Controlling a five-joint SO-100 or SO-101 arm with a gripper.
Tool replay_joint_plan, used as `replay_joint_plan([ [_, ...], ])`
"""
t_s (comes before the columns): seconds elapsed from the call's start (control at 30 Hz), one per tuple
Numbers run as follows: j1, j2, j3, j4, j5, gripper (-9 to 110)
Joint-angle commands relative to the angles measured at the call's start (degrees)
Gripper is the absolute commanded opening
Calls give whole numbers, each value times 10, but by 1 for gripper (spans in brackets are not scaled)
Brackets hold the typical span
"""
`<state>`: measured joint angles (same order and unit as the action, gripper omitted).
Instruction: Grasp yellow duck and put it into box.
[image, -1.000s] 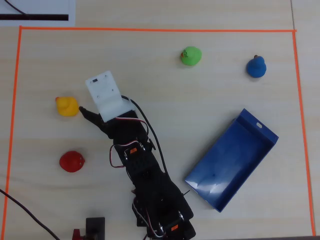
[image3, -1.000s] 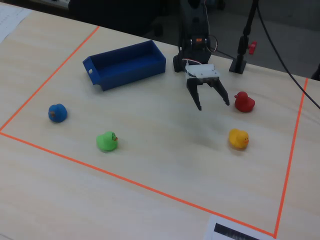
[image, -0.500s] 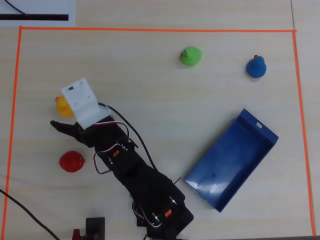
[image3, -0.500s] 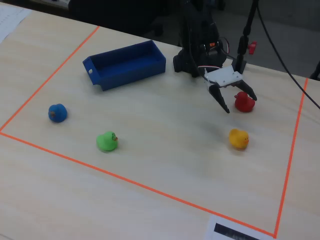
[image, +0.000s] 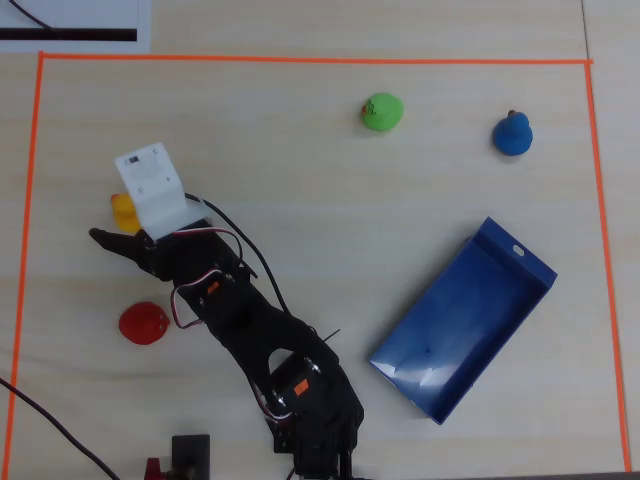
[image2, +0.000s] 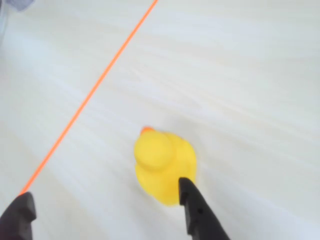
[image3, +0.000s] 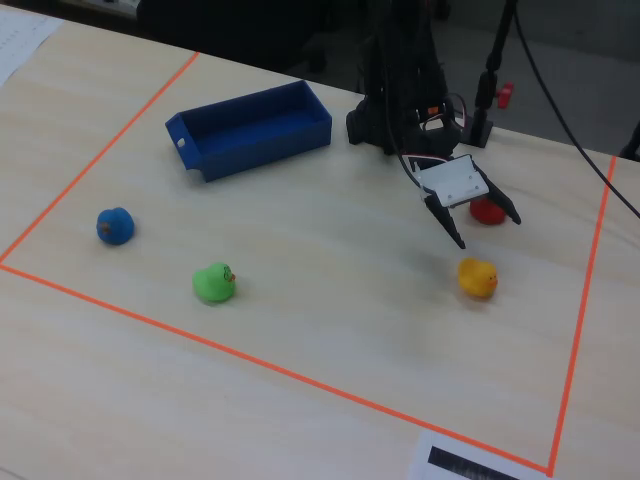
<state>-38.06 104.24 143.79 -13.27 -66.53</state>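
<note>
**A:** Where's your duck (image2: 162, 165)?

**B:** It sits on the table (image3: 300, 330) inside the orange tape, well apart from the box (image: 465, 320) on the far side of the arm. In the overhead view it's half hidden under the white wrist plate. Your gripper (image2: 107, 212) hangs just above it with the jaws spread wide and nothing between them. In the wrist view one finger (image2: 197, 212) crosses the duck's near edge and the other sits far off toward the tape line, so the duck is off-centre, close to one finger.

**A:** How will it handle?

**B:** It looks like a small hollow toy, so you should expect it to be light and a bit squashy, with a smooth, rounded skin. That roundness is your trouble: squeeze high on the head and it will likely pop out or roll. A nudge from one finger could also skate it across the wood.

**A:** So where do you grab?

**B:** Take the body at its widest, low down, below the head. Centre the duck between the fingers first, then come down and close gently. Mind the red toy (image: 143, 322) near by.
</note>
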Motion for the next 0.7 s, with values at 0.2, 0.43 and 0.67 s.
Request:
replay_joint_plan([
  [0.2, -10, -60, -20, -116, 19, 40],
  [0.43, -11, -68, -17, -169, -11, 39],
  [0.67, -3, -90, 19, -291, -96, 39],
])
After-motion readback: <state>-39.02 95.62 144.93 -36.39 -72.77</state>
